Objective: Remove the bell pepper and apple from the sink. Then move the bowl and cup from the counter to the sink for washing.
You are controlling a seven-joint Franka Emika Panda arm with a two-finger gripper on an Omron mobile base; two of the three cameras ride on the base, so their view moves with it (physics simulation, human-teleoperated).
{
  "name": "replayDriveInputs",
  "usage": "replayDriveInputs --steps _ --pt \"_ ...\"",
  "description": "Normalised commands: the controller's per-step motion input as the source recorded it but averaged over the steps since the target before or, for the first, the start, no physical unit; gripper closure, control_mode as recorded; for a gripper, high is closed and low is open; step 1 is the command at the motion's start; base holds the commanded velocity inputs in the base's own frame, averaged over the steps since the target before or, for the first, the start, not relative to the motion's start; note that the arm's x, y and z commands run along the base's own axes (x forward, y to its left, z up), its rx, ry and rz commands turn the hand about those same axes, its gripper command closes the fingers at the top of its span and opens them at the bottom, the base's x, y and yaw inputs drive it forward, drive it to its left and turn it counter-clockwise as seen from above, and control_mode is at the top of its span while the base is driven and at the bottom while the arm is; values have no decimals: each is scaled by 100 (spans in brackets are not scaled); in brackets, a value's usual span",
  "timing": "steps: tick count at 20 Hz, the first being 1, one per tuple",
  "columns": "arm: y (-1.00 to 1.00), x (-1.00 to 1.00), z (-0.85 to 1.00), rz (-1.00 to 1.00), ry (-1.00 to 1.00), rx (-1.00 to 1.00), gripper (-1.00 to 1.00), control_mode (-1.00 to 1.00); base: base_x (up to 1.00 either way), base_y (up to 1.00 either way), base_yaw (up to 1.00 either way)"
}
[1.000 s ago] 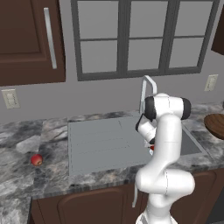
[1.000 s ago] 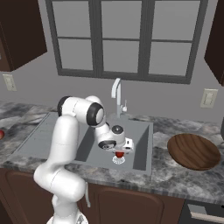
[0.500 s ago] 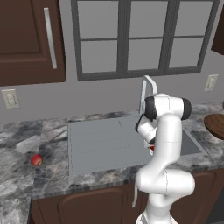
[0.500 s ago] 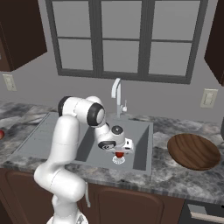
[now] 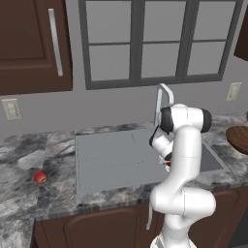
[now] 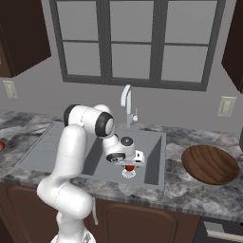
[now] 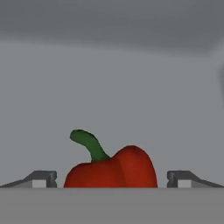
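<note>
The bright red bell pepper [image 7: 112,171] with a curved green stem lies on the floor of the grey sink [image 6: 152,156], near the round drain. My gripper [image 7: 111,180] is down in the basin and open. Its fingertips [image 7: 42,179] stand on either side of the pepper, apart from it. From the right base view the gripper [image 6: 128,164] hovers just over the pepper [image 6: 128,167]. The apple [image 5: 40,177] rests on the counter [image 5: 29,193] left of the sink. The brown wooden bowl [image 6: 210,164] sits on the counter to the right. The cup is out of view.
A curved chrome faucet [image 6: 126,101] rises behind the basin, close to my arm. The ribbed drainboard [image 5: 109,152] takes up the sink's left part. A window and wall lie behind, with dark cabinets above.
</note>
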Motion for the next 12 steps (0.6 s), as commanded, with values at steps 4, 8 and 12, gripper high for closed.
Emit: replayDriveInputs --steps 4,8,12 --pt "1 0 -7 0 0 0 -100 -100 0 0 0" --pt "0 0 -8 0 0 0 -100 -100 0 0 0" --pt "1 0 -8 0 2 0 100 -100 0 0 0"
